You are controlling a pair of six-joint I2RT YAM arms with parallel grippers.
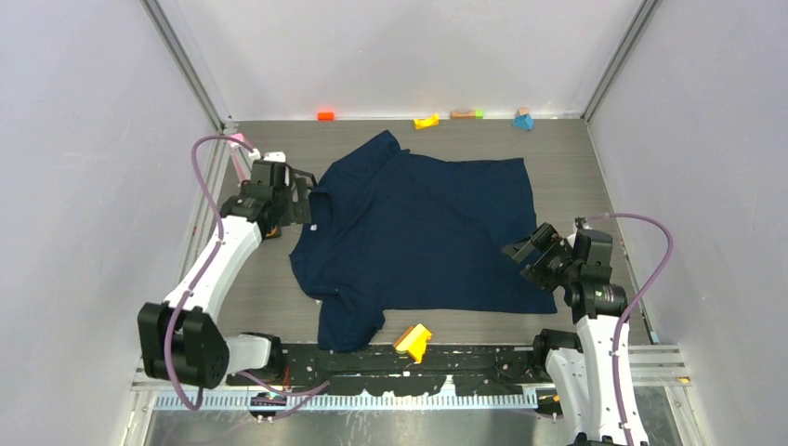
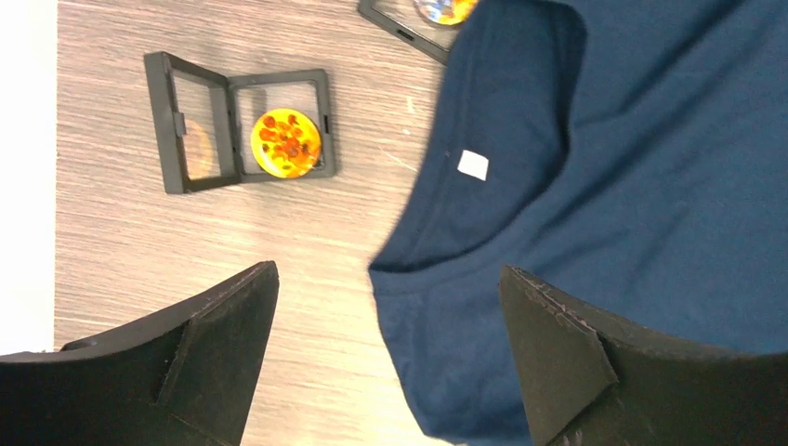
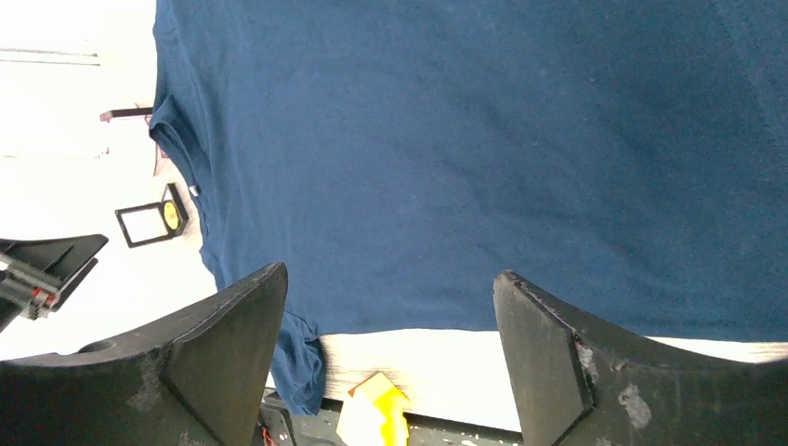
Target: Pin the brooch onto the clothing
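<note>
Left gripper [image 2: 388, 269] spread, empty, above collar of clothing [image 2: 650, 186], right gripper [image 3: 390, 271] spread near its hem; brooch [image 2: 285, 143] untouched in open case [image 2: 177, 121] on surface [image 2: 139, 242] beside collar, pinning all left.

A yellow wedge block [image 1: 413, 341] sits at the near edge of the grey worktop [image 1: 558, 158]. Along the far edge lie an orange block [image 1: 325, 115], a yellow block [image 1: 426, 122], a brown-and-green block [image 1: 465, 113] and a blue block [image 1: 523, 120]. A little black case [image 2: 229, 125] lies open toward the left edge.
</note>
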